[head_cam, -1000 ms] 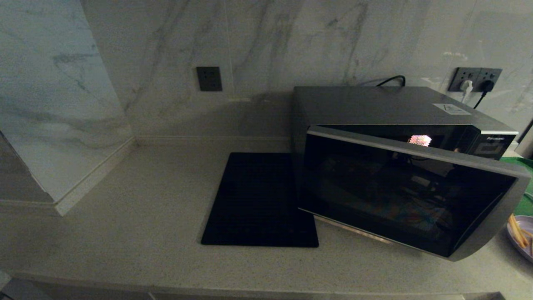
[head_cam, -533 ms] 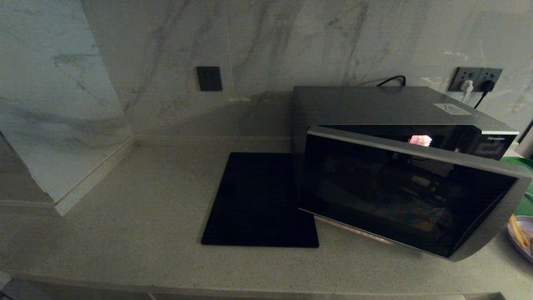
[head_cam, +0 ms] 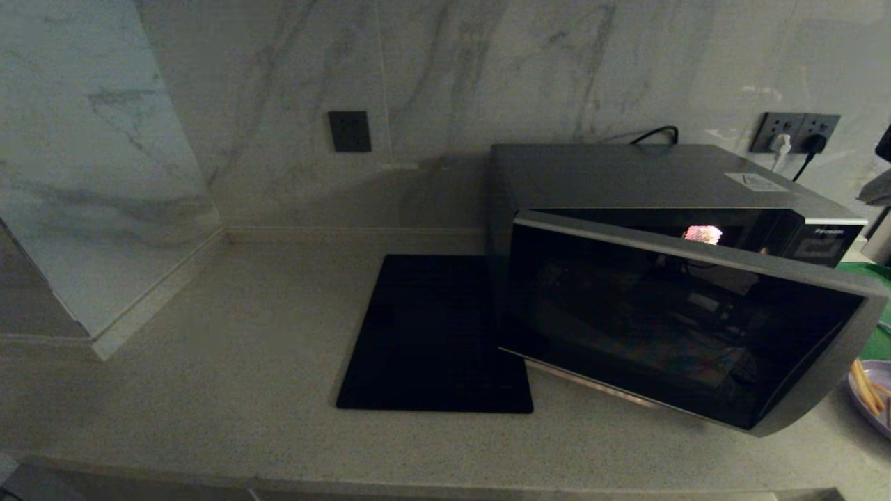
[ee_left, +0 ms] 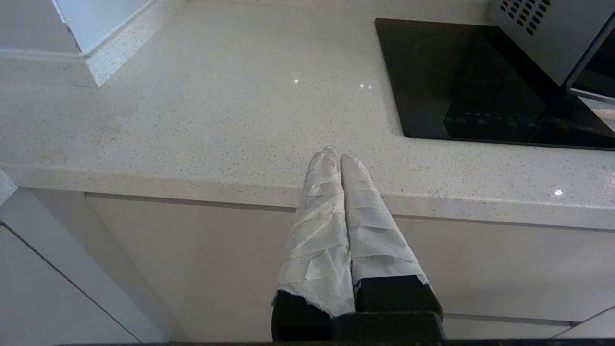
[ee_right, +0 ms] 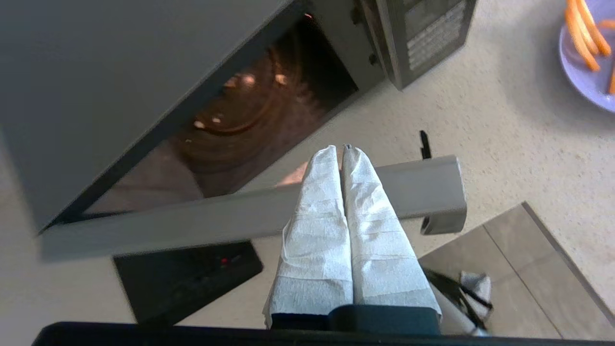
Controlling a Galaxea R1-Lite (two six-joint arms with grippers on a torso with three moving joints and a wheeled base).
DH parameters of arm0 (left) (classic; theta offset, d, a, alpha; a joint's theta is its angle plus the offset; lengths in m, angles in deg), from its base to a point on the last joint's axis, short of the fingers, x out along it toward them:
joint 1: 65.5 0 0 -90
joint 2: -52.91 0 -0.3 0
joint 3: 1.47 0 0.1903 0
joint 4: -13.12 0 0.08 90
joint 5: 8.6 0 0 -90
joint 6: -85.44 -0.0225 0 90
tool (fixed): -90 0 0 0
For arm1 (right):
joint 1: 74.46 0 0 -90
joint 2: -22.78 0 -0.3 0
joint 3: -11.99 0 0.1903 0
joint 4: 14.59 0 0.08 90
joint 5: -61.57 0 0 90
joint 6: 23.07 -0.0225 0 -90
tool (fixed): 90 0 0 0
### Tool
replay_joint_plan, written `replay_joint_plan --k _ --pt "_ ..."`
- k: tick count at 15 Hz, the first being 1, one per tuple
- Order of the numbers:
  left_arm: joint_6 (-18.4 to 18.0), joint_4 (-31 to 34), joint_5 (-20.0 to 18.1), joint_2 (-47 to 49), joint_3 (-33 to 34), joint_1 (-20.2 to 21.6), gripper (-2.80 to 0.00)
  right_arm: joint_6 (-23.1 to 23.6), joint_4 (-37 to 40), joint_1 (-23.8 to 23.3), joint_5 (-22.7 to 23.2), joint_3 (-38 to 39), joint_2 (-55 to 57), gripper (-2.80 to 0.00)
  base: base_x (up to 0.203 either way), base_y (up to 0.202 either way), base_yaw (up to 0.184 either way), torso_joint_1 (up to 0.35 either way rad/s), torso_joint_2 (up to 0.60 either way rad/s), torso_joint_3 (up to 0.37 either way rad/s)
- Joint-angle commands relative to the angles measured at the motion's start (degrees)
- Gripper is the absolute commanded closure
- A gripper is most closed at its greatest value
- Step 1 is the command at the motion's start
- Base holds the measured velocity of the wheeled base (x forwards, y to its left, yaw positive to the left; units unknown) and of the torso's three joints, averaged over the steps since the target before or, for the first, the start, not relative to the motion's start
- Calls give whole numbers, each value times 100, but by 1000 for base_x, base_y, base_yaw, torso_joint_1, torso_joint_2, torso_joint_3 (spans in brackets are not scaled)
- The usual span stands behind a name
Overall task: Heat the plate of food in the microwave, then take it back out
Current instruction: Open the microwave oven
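Observation:
The silver-grey microwave (head_cam: 626,174) stands at the right of the counter, its dark glass door (head_cam: 661,327) swung partly open from the left hinge. Its cavity and glass turntable (ee_right: 250,110) hold nothing. The lilac plate of fries (head_cam: 873,396) sits on the counter at the far right, past the door's free end, and also shows in the right wrist view (ee_right: 588,62). My right gripper (ee_right: 340,149) is shut and empty, hovering above the top edge of the open door (ee_right: 192,221). My left gripper (ee_left: 335,156) is shut and empty, low in front of the counter's front edge.
A flat black square mat (head_cam: 435,334) lies left of the microwave. A green tray (head_cam: 866,278) sits behind the plate. Marble walls close the back and left, with a socket and plugs (head_cam: 793,132) at the back right. A bit of my right arm (head_cam: 884,149) shows at the head view's right edge.
My right arm has come into the head view at the right edge, above the microwave's right end. The door, plate and mat have not moved.

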Motion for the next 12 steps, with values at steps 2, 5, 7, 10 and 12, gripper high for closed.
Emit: replay_joint_plan --k 2,5,7,10,12 --pt "5 -2 3 0 1 0 0 -35 23 -142 113 62 306 0 0 0 0 0 0 0" --pt "5 -2 3 0 1 0 0 -45 20 -223 169 283 459 0 0 0 0 0 0 0" --pt "5 -2 3 0 1 0 0 -46 9 -260 308 472 473 0 0 0 0 0 0 0" --pt "5 -2 3 0 1 0 0 -41 -3 -271 327 747 491 0 0 0 0 0 0 0" --pt "5 -2 3 0 1 0 0 -37 -4 -271 334 959 455 0 0 0 0 0 0 0"
